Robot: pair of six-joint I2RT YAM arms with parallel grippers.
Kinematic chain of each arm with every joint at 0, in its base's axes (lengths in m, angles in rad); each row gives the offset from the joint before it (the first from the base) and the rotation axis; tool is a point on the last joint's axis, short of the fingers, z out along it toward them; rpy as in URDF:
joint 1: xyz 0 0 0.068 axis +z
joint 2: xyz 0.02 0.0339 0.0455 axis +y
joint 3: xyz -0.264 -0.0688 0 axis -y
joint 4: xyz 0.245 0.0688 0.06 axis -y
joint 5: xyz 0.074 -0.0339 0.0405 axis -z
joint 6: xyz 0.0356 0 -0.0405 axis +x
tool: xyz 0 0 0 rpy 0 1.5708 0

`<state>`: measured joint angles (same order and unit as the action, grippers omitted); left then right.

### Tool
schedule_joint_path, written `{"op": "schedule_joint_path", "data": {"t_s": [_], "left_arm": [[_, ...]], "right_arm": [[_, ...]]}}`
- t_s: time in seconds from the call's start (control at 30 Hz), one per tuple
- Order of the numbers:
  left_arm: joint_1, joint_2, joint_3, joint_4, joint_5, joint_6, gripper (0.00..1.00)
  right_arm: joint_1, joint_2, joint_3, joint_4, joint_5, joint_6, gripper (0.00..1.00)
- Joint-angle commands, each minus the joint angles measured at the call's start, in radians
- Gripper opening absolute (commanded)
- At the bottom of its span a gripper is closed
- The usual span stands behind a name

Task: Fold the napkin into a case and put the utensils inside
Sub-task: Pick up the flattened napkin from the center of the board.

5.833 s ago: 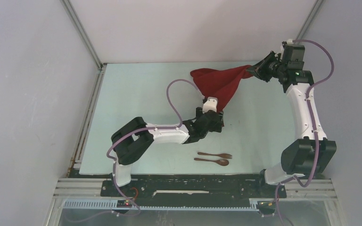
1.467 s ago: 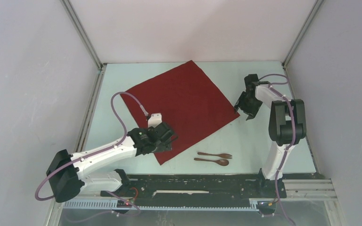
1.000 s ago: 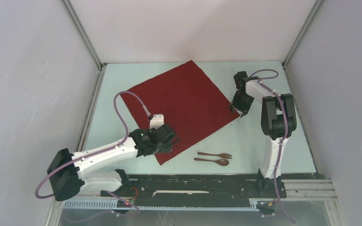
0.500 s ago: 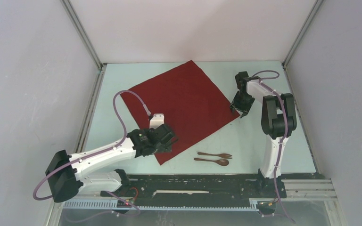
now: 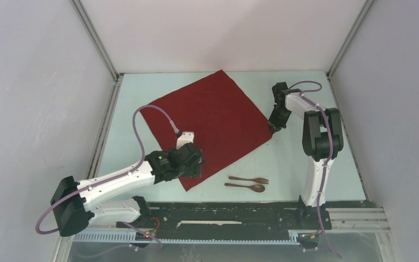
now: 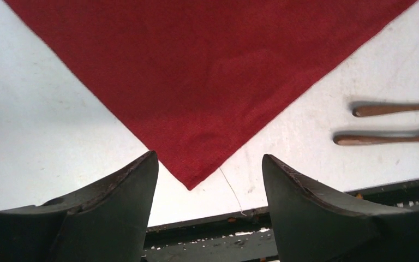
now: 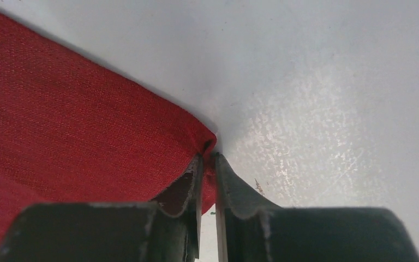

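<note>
The dark red napkin (image 5: 213, 120) lies spread flat as a diamond on the table, unfolded, so no case is in view. My right gripper (image 5: 273, 126) is low at its right corner. In the right wrist view that gripper (image 7: 207, 153) is shut on the corner of the napkin (image 7: 76, 120), which bunches between the tips. My left gripper (image 5: 192, 165) hovers open over the near corner, and the napkin (image 6: 207, 65) points its tip between my left gripper's (image 6: 208, 158) wide fingers. The utensils, a brown fork (image 5: 249, 179) and spoon (image 5: 245, 187), lie side by side right of that corner, handles showing as fork (image 6: 393, 108) and spoon (image 6: 387, 137).
The pale table (image 5: 305, 158) ends at a black rail (image 5: 223, 210) along the near edge, just below the napkin's near corner and the utensils. Grey walls with metal corner posts (image 5: 95, 41) close in the left, back and right sides.
My right gripper has closed onto the napkin's right corner, which it stood open beside. The left gripper has edged a little right, toward the near corner, and stays open.
</note>
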<state>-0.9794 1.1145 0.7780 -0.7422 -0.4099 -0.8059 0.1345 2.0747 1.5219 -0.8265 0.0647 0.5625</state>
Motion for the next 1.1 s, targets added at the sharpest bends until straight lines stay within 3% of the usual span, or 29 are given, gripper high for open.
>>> {"op": "schedule_joint_path", "data": {"t_s": [0.0, 0.13, 0.33, 0.63, 1.07], "left_arm": [[-0.005, -0.048, -0.030, 0.083, 0.103, 0.119, 0.78], [-0.014, -0.016, -0.033, 0.113, 0.201, 0.197, 0.78], [-0.076, 0.139, -0.001, 0.064, 0.267, 0.294, 0.79], [-0.093, 0.287, 0.053, -0.025, 0.193, 0.321, 0.77], [0.019, 0.269, -0.009, 0.040, 0.355, 0.276, 0.73]], "right_arm": [[0.009, -0.006, -0.041, 0.069, 0.005, -0.020, 0.16], [0.015, -0.030, -0.046, 0.055, -0.003, -0.015, 0.00], [0.015, -0.081, -0.042, 0.028, -0.001, -0.010, 0.00], [-0.022, -0.111, -0.069, -0.001, -0.010, -0.030, 0.00], [-0.045, -0.113, -0.076, 0.014, -0.034, -0.041, 0.00]]}}
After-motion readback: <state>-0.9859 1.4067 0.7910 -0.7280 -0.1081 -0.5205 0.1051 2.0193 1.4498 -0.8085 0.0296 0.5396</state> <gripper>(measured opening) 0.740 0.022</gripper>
